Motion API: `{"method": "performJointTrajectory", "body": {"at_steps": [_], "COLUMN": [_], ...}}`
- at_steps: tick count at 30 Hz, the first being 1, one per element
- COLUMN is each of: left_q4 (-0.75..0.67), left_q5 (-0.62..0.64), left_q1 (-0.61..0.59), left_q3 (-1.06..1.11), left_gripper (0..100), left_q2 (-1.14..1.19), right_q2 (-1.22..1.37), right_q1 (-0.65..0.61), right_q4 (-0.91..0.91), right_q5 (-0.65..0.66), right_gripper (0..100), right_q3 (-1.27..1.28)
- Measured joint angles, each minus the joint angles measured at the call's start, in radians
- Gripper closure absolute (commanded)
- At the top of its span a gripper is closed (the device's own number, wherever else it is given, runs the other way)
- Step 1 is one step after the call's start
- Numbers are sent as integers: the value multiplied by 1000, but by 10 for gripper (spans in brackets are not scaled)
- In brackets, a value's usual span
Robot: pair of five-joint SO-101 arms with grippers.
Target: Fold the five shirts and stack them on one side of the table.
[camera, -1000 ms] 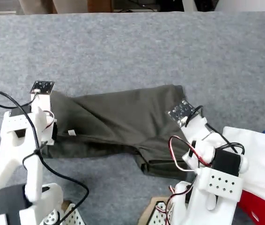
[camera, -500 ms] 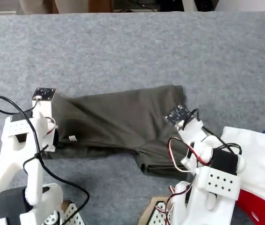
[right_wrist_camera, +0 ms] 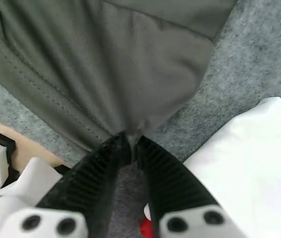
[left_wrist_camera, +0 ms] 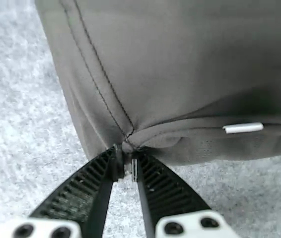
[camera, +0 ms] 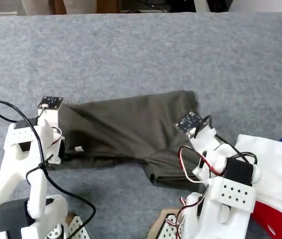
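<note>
Shirt [camera: 126,127]: likely soft, light, limp; grip at the hems.
Left gripper [left_wrist_camera: 125,166]: jaws clamped on hem.
Right gripper [right_wrist_camera: 130,143]: jaws clamped on edge.

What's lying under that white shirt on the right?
A red cloth pokes out from beneath the white shirt at its near edge. How far it runs under, or whether anything else lies below, is covered.
</note>
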Motion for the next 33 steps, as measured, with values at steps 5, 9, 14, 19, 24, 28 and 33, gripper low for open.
{"method": "performJointTrajectory", "body": {"at_steps": [5,9,14,19,24,28,33], "left_q4": [17,153,342,388,344,163,-100], "left_q5": [0,9,49,51,163,265,419], "left_q1": [0,-6,-63,-118,-49,49,95], "left_q3": [0,-54,-227,-396,-476,-419,-342], "left_gripper": [873,771,753,781,988,981,981], "left_q2": [0,0,-41,-94,-97,-32,115], "right_q2": [0,0,0,0,121,324,652], "right_q1": [0,0,0,2,-83,-229,-315], "right_q4": [0,0,0,-51,-127,-232,-411], "right_q5": [6,31,31,8,-97,-215,-310], "right_gripper": [781,770,772,970,980,992,992], "right_q3": [0,0,0,-72,-184,-267,-393]}}
